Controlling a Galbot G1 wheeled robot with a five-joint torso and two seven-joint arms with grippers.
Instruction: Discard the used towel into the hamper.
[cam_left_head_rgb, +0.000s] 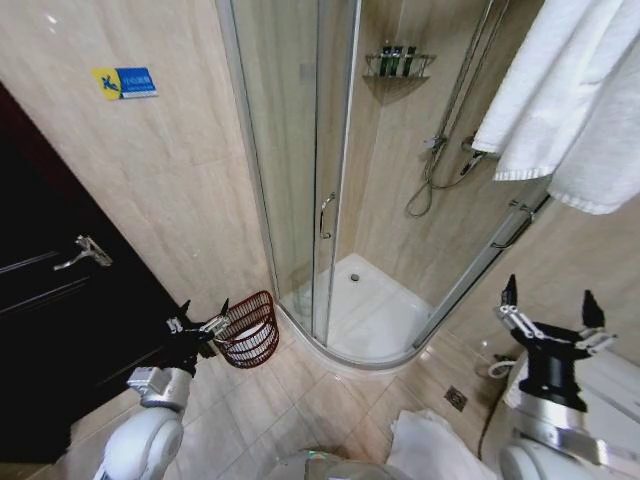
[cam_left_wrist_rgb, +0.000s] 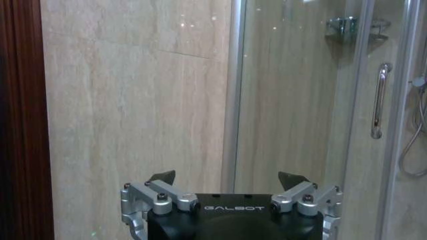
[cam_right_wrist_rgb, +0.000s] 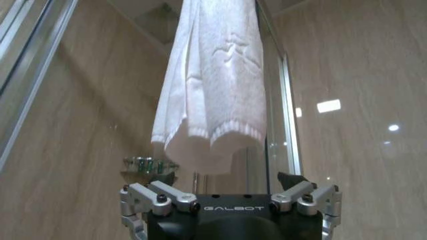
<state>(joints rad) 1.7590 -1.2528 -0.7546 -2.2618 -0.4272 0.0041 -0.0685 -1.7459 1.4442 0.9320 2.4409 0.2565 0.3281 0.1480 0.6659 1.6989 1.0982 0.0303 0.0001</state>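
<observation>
**Towel not yet grasped; both grippers empty and spread**

While both arms sit low and forward in the head view, nothing is held. The left gripper (cam_left_head_rgb: 203, 318) hovers just beside the small round reddish-brown open-weave wicker hamper (cam_left_head_rgb: 250, 330), fingers apart. The hamper stands on the tile floor between the dark door and the curved glass shower enclosure (cam_left_head_rgb: 300, 170); from this camera it reads as tilted, mouth turned toward the robot's left and upward, long axis running rim to base. Likely parked against the wall to stay clear of the shower door. The right gripper (cam_left_head_rgb: 548, 305) is raised, spread wide, below the white terry towel hanging from the wall rail (cam_left_head_rgb: 570, 90). A second white cloth lies crumpled on the floor (cam_left_head_rgb: 430, 450) near the robot's base; which of the two is the "used" one cannot be told for certain.

Left wrist view: the left gripper (cam_left_wrist_rgb: 227, 179) has its fingertips well apart, aimed at the beige wall beside the shower frame. Empty.

Right wrist view: the right gripper (cam_right_wrist_rgb: 227, 177) is wide open directly under the hanging towel (cam_right_wrist_rgb: 213, 80). Towel's long axis is vertical, folded over its rail, hemmed ends pointing down toward the jaws. Not touching. Judgement: approach stage, grasp pending.
</observation>
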